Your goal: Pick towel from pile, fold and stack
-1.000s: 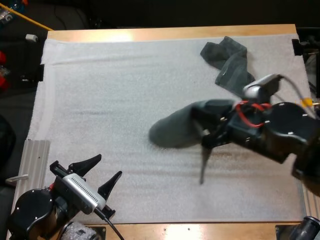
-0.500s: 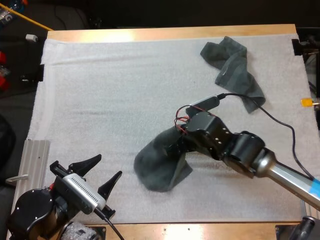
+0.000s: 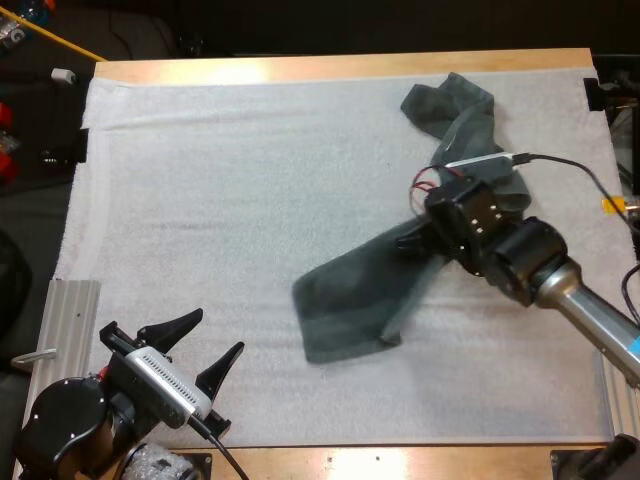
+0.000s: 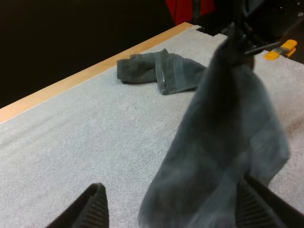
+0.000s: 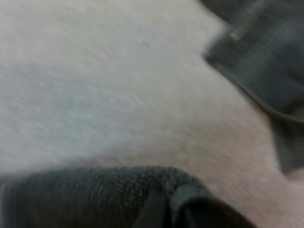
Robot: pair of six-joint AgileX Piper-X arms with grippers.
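My right gripper pinches 1 corner of the towel, centre-right of frame. Its long axis runs lower-left toward my left gripper, fingers wide, well apart. Behind, the crumpled towel lies upper right.

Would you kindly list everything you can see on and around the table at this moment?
held towel: one, dark grey-green, hanging from the right gripper, its lower end toward the mat's middle.
crumpled towel: one, dark grey-green, on the far right part of the mat.
mat: one, white, covering most of the table.
table: one, wooden, bare edge along the far side.
metal strip: one, silver, ribbed, at the mat's left edge.
left gripper: one, black fingers open, holding nothing, at the mat's near left corner.
right gripper: one, black, shut on the held towel, right of the mat's middle.
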